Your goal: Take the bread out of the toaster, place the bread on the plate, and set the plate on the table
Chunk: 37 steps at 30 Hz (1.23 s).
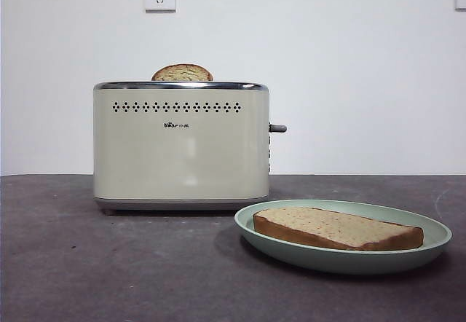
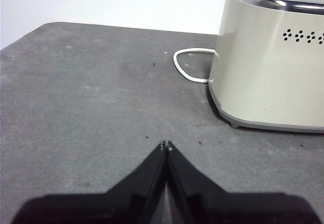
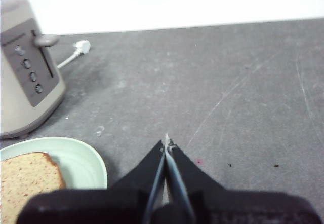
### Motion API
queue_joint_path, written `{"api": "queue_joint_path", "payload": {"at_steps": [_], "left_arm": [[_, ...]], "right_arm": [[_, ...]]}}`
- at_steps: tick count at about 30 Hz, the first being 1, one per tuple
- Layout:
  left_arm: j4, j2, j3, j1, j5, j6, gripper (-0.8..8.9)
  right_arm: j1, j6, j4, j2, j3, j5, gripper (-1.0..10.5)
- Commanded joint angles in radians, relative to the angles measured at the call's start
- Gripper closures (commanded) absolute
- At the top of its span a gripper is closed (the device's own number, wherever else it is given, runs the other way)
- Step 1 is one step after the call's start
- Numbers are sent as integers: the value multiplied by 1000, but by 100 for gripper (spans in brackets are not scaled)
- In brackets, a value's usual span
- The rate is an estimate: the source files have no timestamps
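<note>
- The bread lies flat in the plate, tan speckled face up, dark crust along its near edge; we see one corner of it again in the right wrist view.
- The plate, shallow and pale mint green, rests on the table just beside the toaster.
- We judge the task essentially finished: bread on plate, plate on table. What remains is to keep both arms clear so nothing gets nudged.
- If any adjustment were wanted, we would take the plate by its raised rim on the side away from the toaster and keep it level, so the slice does not slide.
- A second slice shows only its rounded dome above the toaster's chrome rim; we leave it alone.
- Our right gripper hovers over bare table near the plate's edge, jaws pressed together, holding nothing.
- Our left gripper sits on the toaster's other side, near a white cord, jaws likewise closed and empty.
</note>
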Motion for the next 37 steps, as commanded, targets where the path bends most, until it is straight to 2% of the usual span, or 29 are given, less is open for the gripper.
{"api": "queue_joint_path", "payload": {"at_steps": [1,7,12,37], "left_arm": [[8,-1,-12,3,-5,11,817],[8,-1,-12,3,-5,11,817],[8,-1,-12,3,-5,11,817],[8,-1,-12,3,-5,11,817]], "right_arm": [[21,19,13,-98,-61,23,946],[60,35,-162,-241,-61,109,946],[74,103,-354,-388,-61,140,946],[86,104,-345,-409,-61,139,946]]}}
